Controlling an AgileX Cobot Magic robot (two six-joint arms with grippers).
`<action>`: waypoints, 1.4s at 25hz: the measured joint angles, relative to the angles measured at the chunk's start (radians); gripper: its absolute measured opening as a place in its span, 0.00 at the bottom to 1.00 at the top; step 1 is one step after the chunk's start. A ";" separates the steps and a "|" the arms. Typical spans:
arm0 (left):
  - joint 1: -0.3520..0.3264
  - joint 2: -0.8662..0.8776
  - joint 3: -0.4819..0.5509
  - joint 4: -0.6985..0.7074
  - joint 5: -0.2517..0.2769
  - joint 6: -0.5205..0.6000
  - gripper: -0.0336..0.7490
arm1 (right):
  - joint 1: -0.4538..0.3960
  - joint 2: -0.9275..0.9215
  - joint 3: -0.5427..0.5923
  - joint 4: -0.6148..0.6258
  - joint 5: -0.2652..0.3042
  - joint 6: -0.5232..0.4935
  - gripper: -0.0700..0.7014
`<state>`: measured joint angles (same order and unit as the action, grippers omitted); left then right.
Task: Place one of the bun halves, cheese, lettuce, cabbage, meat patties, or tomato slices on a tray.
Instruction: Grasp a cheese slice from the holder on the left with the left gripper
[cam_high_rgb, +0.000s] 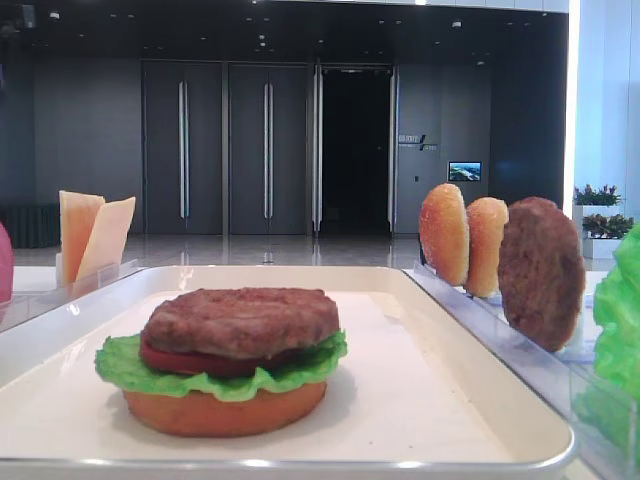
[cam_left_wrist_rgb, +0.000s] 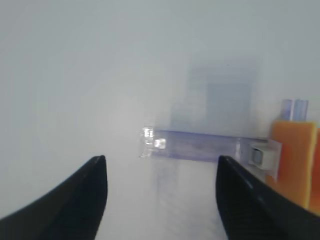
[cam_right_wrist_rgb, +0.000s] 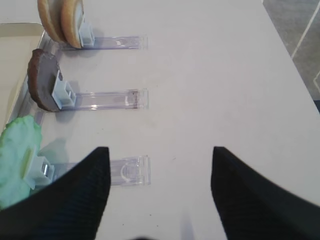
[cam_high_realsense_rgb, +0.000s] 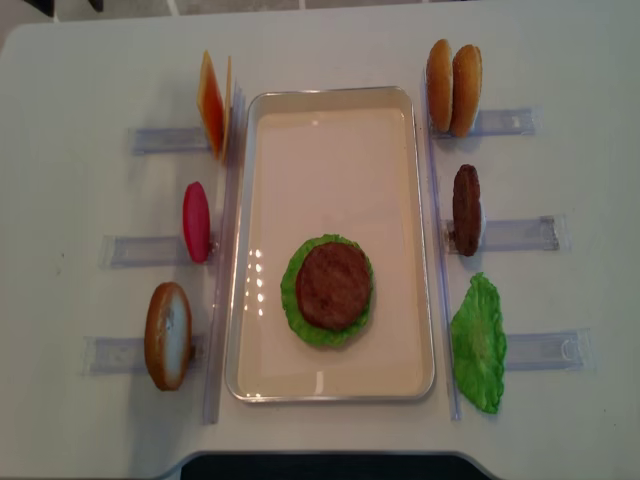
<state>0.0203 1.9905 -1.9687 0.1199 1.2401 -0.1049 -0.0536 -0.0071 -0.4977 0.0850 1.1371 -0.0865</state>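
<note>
The white tray (cam_high_realsense_rgb: 243, 250) holds a stack: a bun half (cam_high_rgb: 225, 410), lettuce (cam_high_realsense_rgb: 292, 300), a tomato slice (cam_high_rgb: 200, 362) and a meat patty (cam_high_realsense_rgb: 333, 284) on top. Left of the tray stand cheese slices (cam_high_realsense_rgb: 213, 100), a red tomato slice (cam_high_realsense_rgb: 197, 222) and a bun half (cam_high_realsense_rgb: 168, 335). To its right stand two bun halves (cam_high_realsense_rgb: 452, 73), a patty (cam_high_realsense_rgb: 466, 208) and a lettuce leaf (cam_high_realsense_rgb: 478, 342). Cabbage is out of view. My right gripper (cam_right_wrist_rgb: 160, 150) hangs open over bare table beside the lettuce (cam_right_wrist_rgb: 17, 155). My left gripper (cam_left_wrist_rgb: 161, 159) is open and empty, with the cheese (cam_left_wrist_rgb: 292, 160) to its right.
Narrow clear plastic holders (cam_high_realsense_rgb: 525, 233) lie on the white table on both sides of the tray, each with one or two items. One holder's end (cam_right_wrist_rgb: 127, 170) lies by my right gripper's left finger. Another holder (cam_left_wrist_rgb: 200, 145) runs ahead of my left gripper.
</note>
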 joint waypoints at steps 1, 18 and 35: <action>-0.022 0.007 0.000 0.001 0.000 -0.014 0.70 | 0.000 0.000 0.000 0.000 0.000 0.000 0.67; -0.330 0.122 0.000 0.005 0.000 -0.216 0.70 | 0.000 0.000 0.000 0.000 0.000 0.000 0.67; -0.349 0.181 0.000 0.005 -0.001 -0.261 0.70 | 0.000 0.000 0.000 0.000 0.000 0.000 0.67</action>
<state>-0.3285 2.1718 -1.9687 0.1247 1.2392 -0.3656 -0.0536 -0.0071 -0.4977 0.0850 1.1371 -0.0865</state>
